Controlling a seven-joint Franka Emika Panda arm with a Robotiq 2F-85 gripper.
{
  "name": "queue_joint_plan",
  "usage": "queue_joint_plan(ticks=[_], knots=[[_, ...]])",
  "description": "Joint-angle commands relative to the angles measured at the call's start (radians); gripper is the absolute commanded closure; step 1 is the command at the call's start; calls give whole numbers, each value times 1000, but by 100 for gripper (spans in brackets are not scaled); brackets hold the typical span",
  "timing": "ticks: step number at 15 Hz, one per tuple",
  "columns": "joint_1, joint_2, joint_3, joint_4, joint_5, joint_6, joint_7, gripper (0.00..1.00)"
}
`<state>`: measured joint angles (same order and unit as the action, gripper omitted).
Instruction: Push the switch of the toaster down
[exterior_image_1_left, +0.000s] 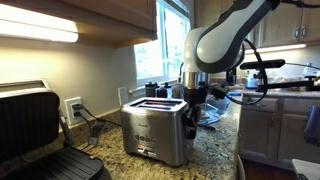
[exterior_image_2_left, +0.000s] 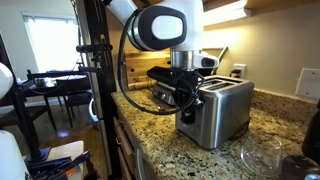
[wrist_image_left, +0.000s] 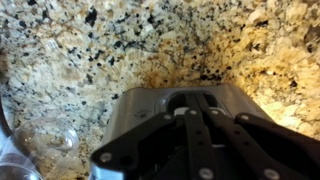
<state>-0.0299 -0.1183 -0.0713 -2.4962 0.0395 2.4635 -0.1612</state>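
Observation:
The brushed steel toaster (exterior_image_1_left: 152, 132) stands on the speckled granite counter and shows in both exterior views (exterior_image_2_left: 222, 108). My gripper (exterior_image_1_left: 192, 100) hangs at the toaster's narrow end, against its upper part (exterior_image_2_left: 185, 100). In the wrist view the black fingers (wrist_image_left: 197, 112) lie close together, shut with nothing between them. Their tips sit at the dark lever recess (wrist_image_left: 190, 97) in the toaster's end face (wrist_image_left: 135, 108). The fingers mostly hide the switch itself, so I cannot tell its position.
A black-and-silver grill press (exterior_image_1_left: 30, 130) stands on the counter beside the toaster, below a wall outlet (exterior_image_1_left: 73, 107). A clear glass bowl (exterior_image_2_left: 265, 155) sits near the toaster, also in the wrist view (wrist_image_left: 40, 145). The counter edge (exterior_image_2_left: 130, 125) drops off close to the arm.

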Motion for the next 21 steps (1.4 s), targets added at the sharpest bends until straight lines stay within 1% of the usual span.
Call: queue_joint_plan(ticks=[1,3,4,5,6,10,11,12,16,18,19,21], knots=[[2,-175,13,-3,-20,-191,3,99],[0,-178,12,-8,-21,-195,7,99],[-3,-180,12,-12,-35,-199,11,74],[-5,-182,11,-16,-37,-200,14,73],[-6,-182,9,-24,-33,-200,11,69],[-7,-182,6,-42,-26,-201,10,44],[-4,-187,9,-33,-24,-232,6,36],[-1,-212,13,-14,-23,-311,5,31],[8,-363,20,71,-22,-643,0,4],[11,-417,25,115,-24,-766,1,0],[13,-438,23,133,-17,-812,-4,0],[13,-459,21,153,-21,-852,-7,0]])
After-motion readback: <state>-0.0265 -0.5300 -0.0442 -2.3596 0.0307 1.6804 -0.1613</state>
